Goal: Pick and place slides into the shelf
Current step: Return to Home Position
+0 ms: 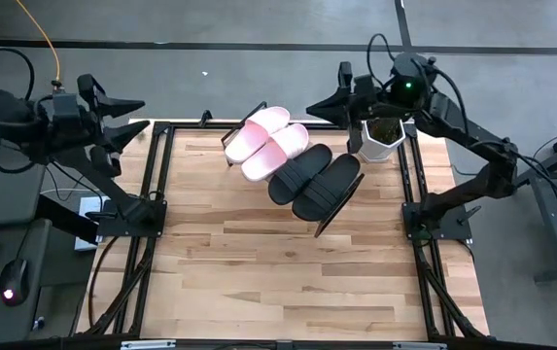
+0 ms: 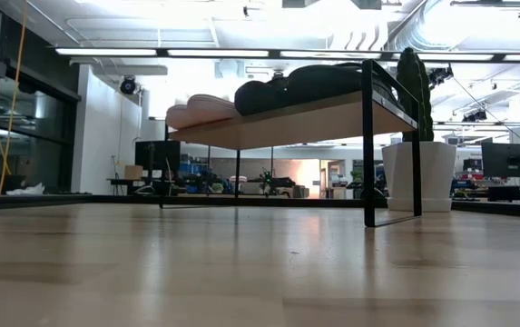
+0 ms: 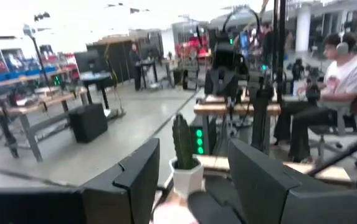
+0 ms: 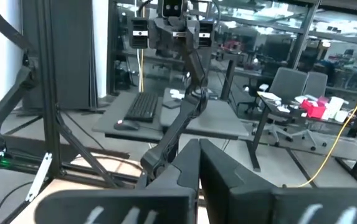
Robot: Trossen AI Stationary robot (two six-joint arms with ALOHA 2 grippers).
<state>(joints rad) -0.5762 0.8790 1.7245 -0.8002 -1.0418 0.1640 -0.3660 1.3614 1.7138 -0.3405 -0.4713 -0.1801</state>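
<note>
Since all four slides point(image 1: 288, 160) already lie on the shelf point(image 2: 305, 116) at the table's far side, retract gently. Steer your right gripper point(image 1: 315, 107), fingers pressed together, clear of the cactus pot point(image 1: 380, 136) beside it. Your left gripper point(image 1: 140, 117), fingers spread, waits far left.

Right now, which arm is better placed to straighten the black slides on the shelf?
Probably right. The right gripper hangs shut beside the shelf, close to the black slides; the left gripper, open, sits at the left edge of the table, beyond the pink pair.
</note>
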